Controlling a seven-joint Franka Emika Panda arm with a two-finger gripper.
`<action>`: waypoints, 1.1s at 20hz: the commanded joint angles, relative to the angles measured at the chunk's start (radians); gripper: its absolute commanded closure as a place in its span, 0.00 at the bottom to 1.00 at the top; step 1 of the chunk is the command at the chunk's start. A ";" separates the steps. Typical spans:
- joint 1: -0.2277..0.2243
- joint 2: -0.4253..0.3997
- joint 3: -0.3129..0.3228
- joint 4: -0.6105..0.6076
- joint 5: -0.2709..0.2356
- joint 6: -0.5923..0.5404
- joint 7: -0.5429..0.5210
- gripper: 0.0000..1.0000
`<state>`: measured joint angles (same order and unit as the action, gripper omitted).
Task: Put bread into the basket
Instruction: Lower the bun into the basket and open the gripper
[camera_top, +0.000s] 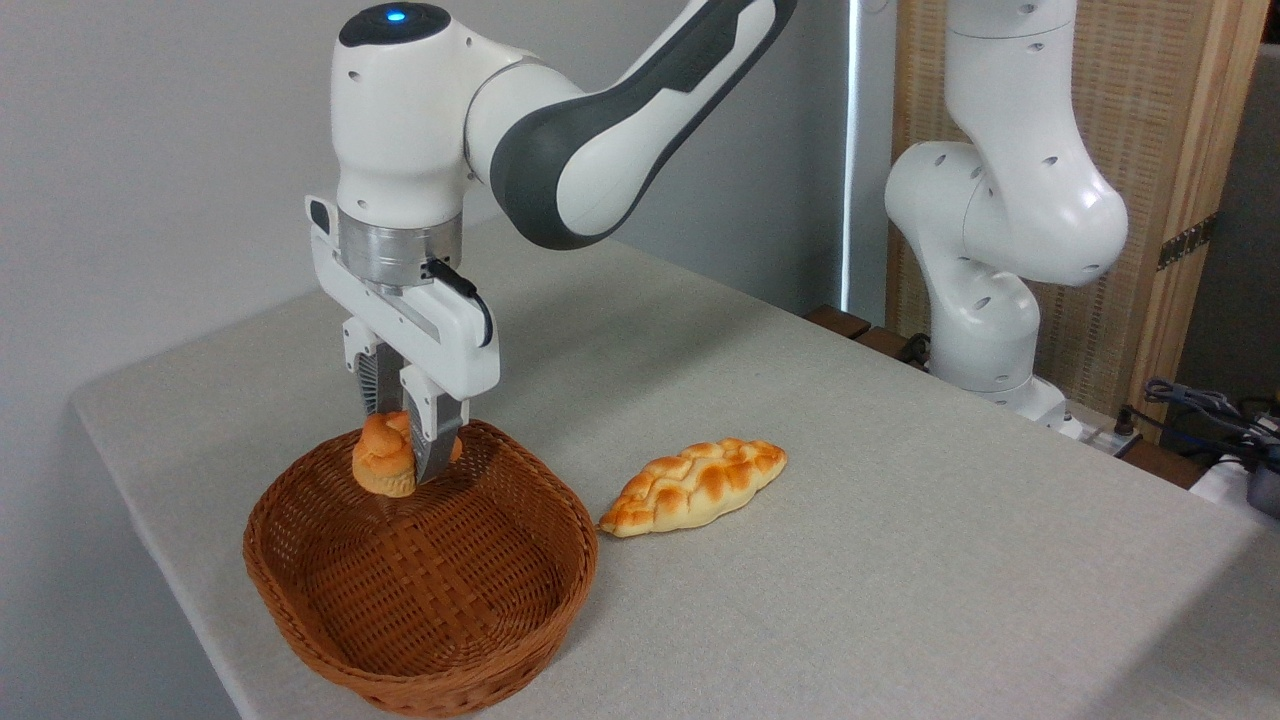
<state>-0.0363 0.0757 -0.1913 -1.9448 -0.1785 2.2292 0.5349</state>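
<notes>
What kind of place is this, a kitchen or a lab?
Probably a robotics lab: a robot arm's pincer holds a bun over a wicker basket on a cloth-covered table, with loose cables nearby.

We are reaching in from the base at the right, with the upper link sloping down leftward to the white wrist housing, where a blue indicator is glowing on top. We are pointing the wrist straight down, with the metal flange and the hand (411, 440) hanging vertically below it. We are keeping the two fingers (430, 432) closed on the bread (383, 457), pressing against it from opposite sides and carrying it clear of any support.
</notes>
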 joint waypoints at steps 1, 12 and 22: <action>-0.005 -0.001 0.001 0.007 0.034 0.009 -0.027 0.01; -0.004 -0.034 0.004 0.010 0.065 0.007 -0.021 0.00; 0.009 -0.031 0.016 0.070 0.057 -0.098 -0.026 0.00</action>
<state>-0.0285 0.0509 -0.1843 -1.9244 -0.1288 2.2217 0.5309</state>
